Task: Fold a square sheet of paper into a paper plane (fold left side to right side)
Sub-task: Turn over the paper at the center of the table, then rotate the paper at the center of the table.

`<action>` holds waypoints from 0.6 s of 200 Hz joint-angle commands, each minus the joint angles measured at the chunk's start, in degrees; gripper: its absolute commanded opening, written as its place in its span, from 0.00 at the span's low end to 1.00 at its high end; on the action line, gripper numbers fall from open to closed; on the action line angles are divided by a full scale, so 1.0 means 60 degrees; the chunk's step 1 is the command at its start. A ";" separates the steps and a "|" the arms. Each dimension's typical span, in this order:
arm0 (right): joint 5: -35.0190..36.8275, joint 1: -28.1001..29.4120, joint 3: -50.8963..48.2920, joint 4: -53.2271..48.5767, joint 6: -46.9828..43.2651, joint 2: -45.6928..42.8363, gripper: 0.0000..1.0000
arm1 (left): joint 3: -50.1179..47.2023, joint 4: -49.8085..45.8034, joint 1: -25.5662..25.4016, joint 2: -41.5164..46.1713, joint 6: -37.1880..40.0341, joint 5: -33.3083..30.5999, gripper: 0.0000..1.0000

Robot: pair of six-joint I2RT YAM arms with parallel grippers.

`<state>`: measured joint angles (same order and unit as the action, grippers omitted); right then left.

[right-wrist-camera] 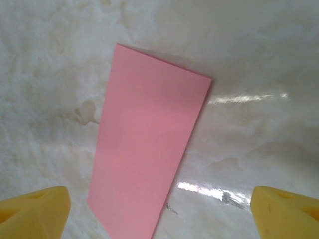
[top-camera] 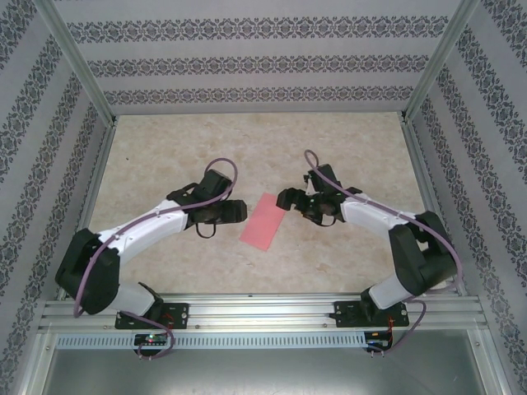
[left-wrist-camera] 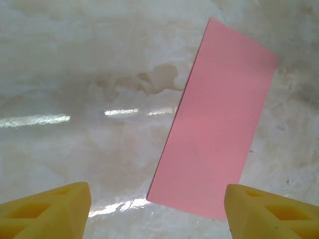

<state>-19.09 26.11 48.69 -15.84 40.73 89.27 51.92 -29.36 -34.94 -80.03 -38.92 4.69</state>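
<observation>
The pink-red paper (top-camera: 263, 220) lies flat on the marbled table as a narrow rectangle, folded in half, slanting between both arms. My left gripper (top-camera: 237, 212) hovers just left of it, open, and its yellow fingertips (left-wrist-camera: 47, 209) frame the paper (left-wrist-camera: 219, 124) with nothing between them. My right gripper (top-camera: 286, 198) hangs over the paper's upper right corner, also open. In the right wrist view the paper (right-wrist-camera: 147, 149) lies below and between wide-spread yellow fingertips (right-wrist-camera: 286, 211), untouched.
The beige marbled tabletop (top-camera: 247, 156) extends behind the arms, walled by patterned panels and an aluminium frame (top-camera: 255, 309) along the near edge. A brownish stain (left-wrist-camera: 159, 77) marks the surface beside the paper.
</observation>
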 commanded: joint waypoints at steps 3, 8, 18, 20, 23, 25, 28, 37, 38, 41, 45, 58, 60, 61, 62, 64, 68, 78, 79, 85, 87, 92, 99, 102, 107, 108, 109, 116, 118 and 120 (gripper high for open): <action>0.1487 0.0506 0.0932 -0.0590 0.0549 0.0759 0.98 | -0.0533 0.1058 0.0289 0.0973 -0.0513 0.0064 0.75; 0.1666 0.0618 0.1080 -0.0732 0.0609 0.0925 0.98 | -0.0643 0.1033 0.0319 0.1140 -0.0570 -0.0056 0.76; 0.1987 0.0853 0.1360 -0.0963 0.0710 0.1241 0.98 | -0.0851 0.1027 0.0371 0.1452 -0.0638 -0.0272 0.78; 0.2056 0.0894 0.1447 -0.1015 0.0733 0.1294 0.98 | -0.0887 0.1027 0.0373 0.1519 -0.0642 -0.0310 0.79; 0.2131 0.0937 0.1509 -0.1080 0.0750 0.1359 0.98 | -0.0946 0.1023 0.0398 0.1600 -0.0662 -0.0367 0.79; 0.2254 0.1012 0.1626 -0.1165 0.0772 0.1449 0.98 | -0.0963 0.1015 0.0409 0.1655 -0.0673 -0.0407 0.80; 0.2359 0.1080 0.1735 -0.1253 0.0794 0.1541 0.98 | -0.1012 0.1000 0.0417 0.1750 -0.0684 -0.0462 0.80; 0.2622 0.1272 0.2043 -0.1467 0.0817 0.1805 0.98 | -0.1118 0.0922 0.0459 0.1967 -0.0690 -0.0595 0.82; 0.2653 0.1280 0.2091 -0.1501 0.0823 0.1834 0.98 | -0.1128 0.0905 0.0460 0.1976 -0.0676 -0.0607 0.82; 0.2753 0.1350 0.2190 -0.1614 0.0835 0.1923 0.98 | -0.1158 0.0878 0.0474 0.2039 -0.0666 -0.0630 0.82; 0.2883 0.1427 0.2336 -0.1750 0.0888 0.2054 0.98 | -0.1179 0.0822 0.0496 0.2096 -0.0665 -0.0648 0.82; 0.3244 0.1607 0.2733 -0.2172 0.0995 0.2408 0.98 | -0.1212 0.0653 0.0516 0.2261 -0.0595 -0.0741 0.83; 0.3296 0.1635 0.2797 -0.2226 0.1017 0.2458 0.98 | -0.1219 0.0630 0.0519 0.2285 -0.0580 -0.0749 0.83; 0.3327 0.1638 0.2834 -0.2254 0.1025 0.2483 0.98 | -0.1223 0.0616 0.0520 0.2297 -0.0570 -0.0751 0.83; 0.3342 0.1646 0.2868 -0.2290 0.1044 0.2511 0.98 | -0.1225 0.0616 0.0520 0.2310 -0.0565 -0.0759 0.83; 0.3391 0.1663 0.2908 -0.2343 0.1069 0.2557 0.98 | -0.1226 0.0587 0.0531 0.2334 -0.0568 -0.0776 0.83; 0.3487 0.1700 0.2977 -0.2427 0.1124 0.2635 0.98 | -0.1247 0.0564 0.0535 0.2375 -0.0559 -0.0791 0.83; 0.3602 0.1777 0.3117 -0.2507 0.1257 0.2802 0.98 | -0.1286 0.0529 0.0542 0.2486 -0.0539 -0.0810 0.83; 0.3619 0.1774 0.3134 -0.2519 0.1270 0.2816 0.98 | -0.1301 0.0529 0.0539 0.2492 -0.0528 -0.0811 0.84; 0.3657 0.1811 0.3185 -0.2515 0.1345 0.2893 0.98 | -0.1327 0.0530 0.0549 0.2548 -0.0524 -0.0814 0.84; 0.3668 0.1820 0.3190 -0.2516 0.1358 0.2898 0.98 | -0.1336 0.0529 0.0549 0.2558 -0.0518 -0.0815 0.84; 0.3692 0.1856 0.3254 -0.2510 0.1432 0.2978 0.98 | -0.1344 0.0516 0.0550 0.2619 -0.0503 -0.0825 0.84; 0.3734 0.1908 0.3326 -0.2542 0.1485 0.3053 0.98 | -0.1358 0.0488 0.0561 0.2650 -0.0465 -0.0833 0.84; 0.3749 0.1924 0.3363 -0.2566 0.1508 0.3098 0.98 | -0.1359 0.0465 0.0564 0.2658 -0.0456 -0.0839 0.84; 0.3753 0.1977 0.3454 -0.2598 0.1524 0.3180 0.98 | -0.1358 0.0422 0.0564 0.2674 -0.0431 -0.0853 0.84; 0.3753 0.1977 0.3471 -0.2609 0.1528 0.3189 0.98 | -0.1358 0.0417 0.0564 0.2681 -0.0422 -0.0854 0.84; 0.3753 0.1991 0.3486 -0.2622 0.1523 0.3208 0.98 | -0.1351 0.0407 0.0557 0.2692 -0.0418 -0.0854 0.84; 0.3712 0.2053 0.3603 -0.2641 0.1519 0.3327 0.98 | -0.1358 0.0361 0.0557 0.2715 -0.0381 -0.0883 0.84; 0.3699 0.2069 0.3641 -0.2654 0.1510 0.3350 0.98 | -0.1358 0.0348 0.0573 0.2725 -0.0372 -0.0898 0.84; 0.3677 0.2084 0.3676 -0.2661 0.1516 0.3375 0.98 | -0.1359 0.0341 0.0578 0.2738 -0.0367 -0.0899 0.84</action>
<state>0.25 37.36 67.75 -29.47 47.99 107.53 44.45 -26.65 -32.29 -65.06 -41.71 0.75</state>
